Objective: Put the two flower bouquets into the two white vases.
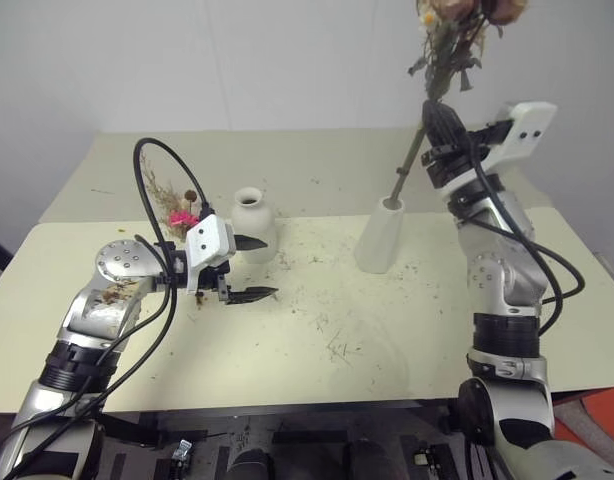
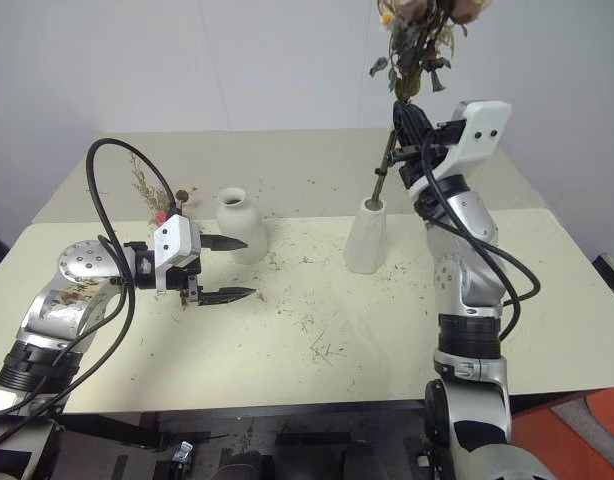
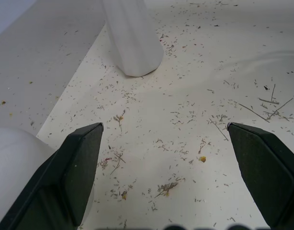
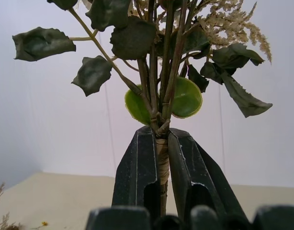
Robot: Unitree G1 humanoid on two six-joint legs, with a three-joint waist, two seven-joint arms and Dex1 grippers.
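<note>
Right claw (image 1: 439, 118) grips rose bouquet (image 1: 457, 30), stem in tall vase (image 1: 380, 236); left claw (image 1: 249, 268) open.

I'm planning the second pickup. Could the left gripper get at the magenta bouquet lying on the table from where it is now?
Probably yes. The left gripper is open and holds nothing; the magenta bouquet lies just behind that arm, beside the squat vase, with nothing on top of it, though the arm must swing back.

Even, soft, bright light falls over the pale cream desk (image 1: 387, 340), casting only faint shadows and no glare, and the views stay sharp without visible edge distortion.
</note>
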